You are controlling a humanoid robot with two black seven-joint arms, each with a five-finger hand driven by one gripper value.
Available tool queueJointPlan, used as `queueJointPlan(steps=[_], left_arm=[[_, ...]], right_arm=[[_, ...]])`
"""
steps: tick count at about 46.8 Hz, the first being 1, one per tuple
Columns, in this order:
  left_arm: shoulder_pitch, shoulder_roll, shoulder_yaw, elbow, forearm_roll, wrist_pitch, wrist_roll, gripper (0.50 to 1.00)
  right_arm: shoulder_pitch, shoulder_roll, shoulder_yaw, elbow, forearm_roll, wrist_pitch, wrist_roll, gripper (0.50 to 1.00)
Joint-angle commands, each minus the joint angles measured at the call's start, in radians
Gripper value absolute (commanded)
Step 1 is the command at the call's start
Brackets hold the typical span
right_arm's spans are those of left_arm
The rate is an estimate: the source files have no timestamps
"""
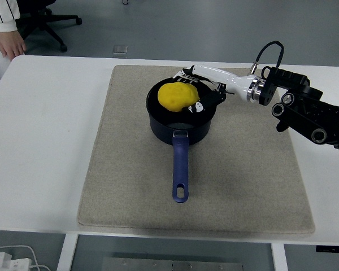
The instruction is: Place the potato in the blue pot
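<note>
Nearest the camera, well short of the hand, the long blue handle (179, 172) of the pot points toward the table's near edge, lying on the beige rectangular fabric mat (124, 186) that covers the middle of the white table (39, 141). Just below the hand's fingertips sits the dark blue round metal pot (181, 116), upright on the mat.

The right hand (200, 90), white-shelled with black fingers, reaches in over the pot's far rim from the right. Its fingers curl around the yellow, lumpy potato (178, 96) from the right side and from beneath. The potato sits inside the ring of the pot's rim, high within the opening, though whether it rests on the pot's floor cannot be told from this angle.

So the carrying looks essentially done: the potato is over, and apparently partly within, the pot. The fingers are already loosening, and what appears to remain is to draw the hand clear of the rim.

Far beyond the hand, at the top left corner, a person's hand (11, 45) hangs beside the table.
</note>
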Motion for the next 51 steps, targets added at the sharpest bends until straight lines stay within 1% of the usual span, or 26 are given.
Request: queueJointPlan(steps=[1,3,9,21,28,34,40,51], left_arm=[[0.0,0.0,0.0,0.0,0.0,0.0,0.0,0.996],[0.0,0.0,0.0,0.0,0.0,0.0,0.0,0.996],[0.0,0.0,0.0,0.0,0.0,0.0,0.0,0.996],[0.0,0.0,0.0,0.0,0.0,0.0,0.0,0.996],[0.0,0.0,0.0,0.0,0.0,0.0,0.0,0.996],[0.0,0.0,0.0,0.0,0.0,0.0,0.0,0.996],[0.0,0.0,0.0,0.0,0.0,0.0,0.0,0.996],[0.0,0.0,0.0,0.0,0.0,0.0,0.0,0.996]], right_arm=[[0.0,-0.002,-0.013,0.001,0.0,0.0,0.0,0.913],[0.0,-0.003,-0.019,0.001,0.0,0.0,0.002,0.93],[0.003,-0.014,-0.029,0.001,0.002,0.002,0.003,0.93],[0.012,-0.02,-0.016,0.001,0.012,0.054,0.005,0.93],[0.012,-0.021,-0.013,0.001,0.017,0.06,0.005,0.93],[0.024,-0.037,-0.007,0.002,0.028,0.061,0.009,0.93],[0.03,-0.048,0.029,0.002,0.113,0.063,0.009,0.93],[0.026,-0.086,0.03,0.001,0.308,0.057,0.008,0.93]])
